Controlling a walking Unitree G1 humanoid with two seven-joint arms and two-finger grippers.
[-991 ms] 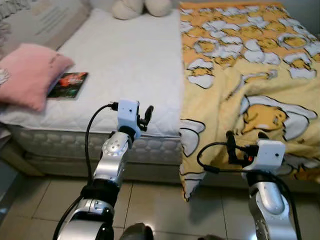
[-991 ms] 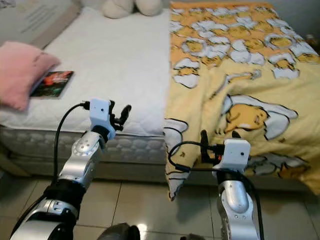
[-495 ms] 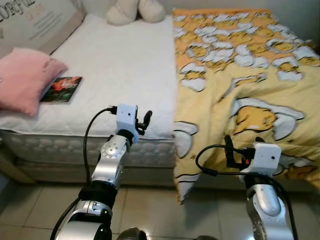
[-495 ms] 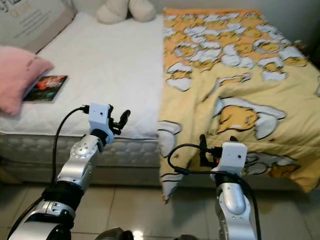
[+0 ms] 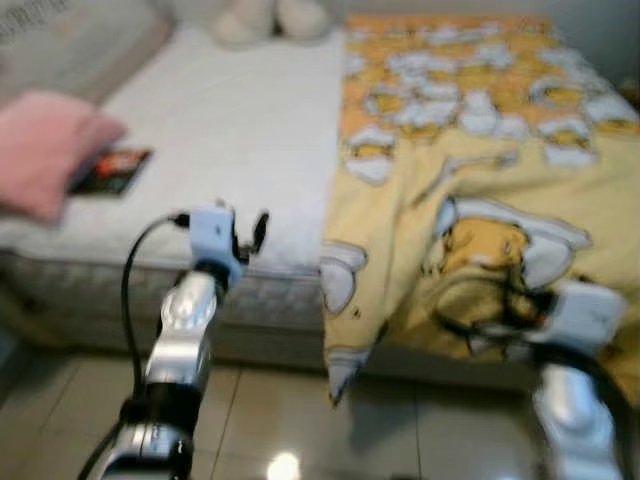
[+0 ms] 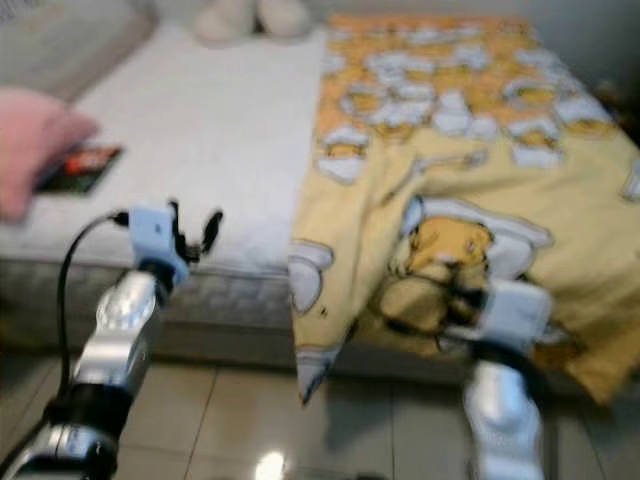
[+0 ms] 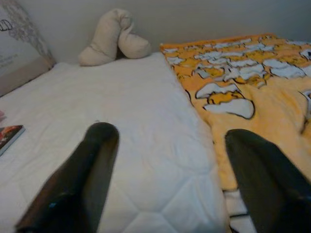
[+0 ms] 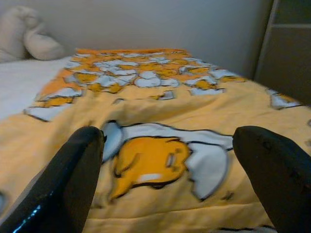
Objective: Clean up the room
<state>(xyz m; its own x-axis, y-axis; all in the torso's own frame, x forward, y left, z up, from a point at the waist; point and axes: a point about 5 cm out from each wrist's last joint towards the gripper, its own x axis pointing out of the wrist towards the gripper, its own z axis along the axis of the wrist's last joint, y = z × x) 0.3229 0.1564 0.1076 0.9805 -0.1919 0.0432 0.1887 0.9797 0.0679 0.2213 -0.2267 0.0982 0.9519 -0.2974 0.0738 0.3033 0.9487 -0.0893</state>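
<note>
head views are pretty blurry here. both arms are raised in front of the bed (image 5: pixel 250 130). the left pincer (image 5: pixel 246 232) sits at the near edge of the white mattress, fingers (image 7: pixel 82 179) spread wide apart with nothing between them. the right pincer (image 8: pixel 170 189) is also wide open and empty, over the near part of the yellow cartoon blanket (image 5: pixel 480 170) that covers the right half of the bed and droops over its edge toward the tile floor (image 5: pixel 300 430). off to the left there's a pink pillow (image 5: pixel 45 145) with a book (image 5: pixel 110 170) lying just beside it. a cream plush toy (image 7: pixel 114 39) rests at the head end by the wall.
</note>
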